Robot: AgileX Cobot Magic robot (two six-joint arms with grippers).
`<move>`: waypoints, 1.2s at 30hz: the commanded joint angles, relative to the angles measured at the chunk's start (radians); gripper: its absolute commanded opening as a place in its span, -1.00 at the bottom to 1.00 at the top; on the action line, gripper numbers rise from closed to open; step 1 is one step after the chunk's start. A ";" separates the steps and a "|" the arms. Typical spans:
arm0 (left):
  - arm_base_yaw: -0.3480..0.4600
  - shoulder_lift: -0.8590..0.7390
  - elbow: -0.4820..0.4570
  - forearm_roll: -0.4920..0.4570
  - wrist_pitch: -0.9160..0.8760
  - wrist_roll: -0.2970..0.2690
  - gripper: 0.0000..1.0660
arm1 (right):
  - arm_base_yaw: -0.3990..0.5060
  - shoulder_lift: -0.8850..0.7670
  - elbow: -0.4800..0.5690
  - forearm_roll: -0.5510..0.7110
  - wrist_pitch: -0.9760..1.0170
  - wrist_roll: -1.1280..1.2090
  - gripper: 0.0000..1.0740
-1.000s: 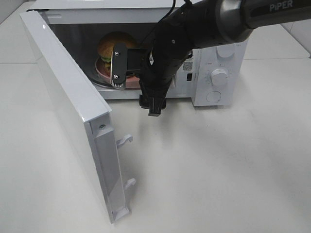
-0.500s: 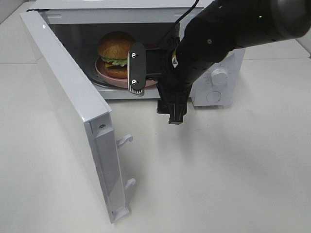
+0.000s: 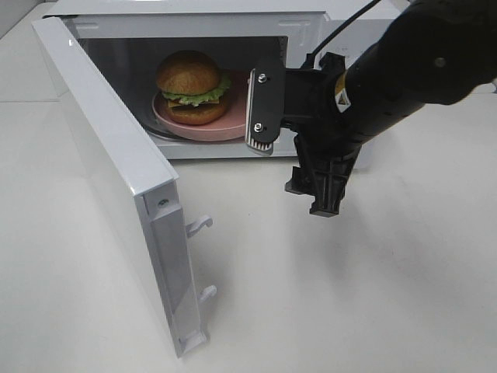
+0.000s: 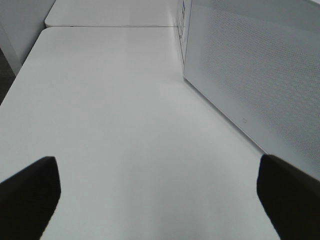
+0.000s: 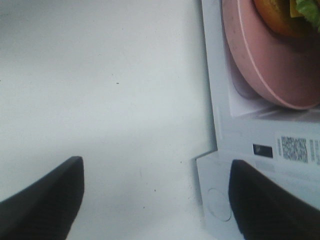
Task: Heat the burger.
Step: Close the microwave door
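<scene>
Burger [image 3: 190,87] sits bun-up on the pink plate [image 3: 233,128] inside the microwave [image 3: 194,6], further in than the right claw [image 3: 292,178] and toward its door side. That claw hangs just outside the cavity mouth, jaws wide, holding nothing. It's round, so no long axis to line up. Right arm's nearer; left claw [image 4: 160,200] is wide and empty too. Door [image 3: 109,148] stands open, so I'd guess shutting it comes next.

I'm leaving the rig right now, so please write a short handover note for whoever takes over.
Left gripper: open, empty, over the table.
Right gripper: open, empty, in front of the microwave.
The burger sits on the pink plate inside the microwave.
Done: burger loaded.
Left to do: shut the door, which stands wide open, then start the heating.
</scene>
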 commanded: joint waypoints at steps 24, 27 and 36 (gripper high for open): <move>0.001 -0.014 0.002 -0.001 0.002 -0.004 0.89 | -0.002 -0.352 0.044 0.128 0.728 0.590 0.42; 0.001 -0.014 0.002 -0.001 0.002 -0.004 0.89 | -0.002 -0.420 0.044 0.163 0.781 0.594 0.42; 0.001 -0.014 0.002 -0.001 0.002 -0.004 0.89 | -0.029 -0.634 0.110 0.179 0.817 0.613 0.42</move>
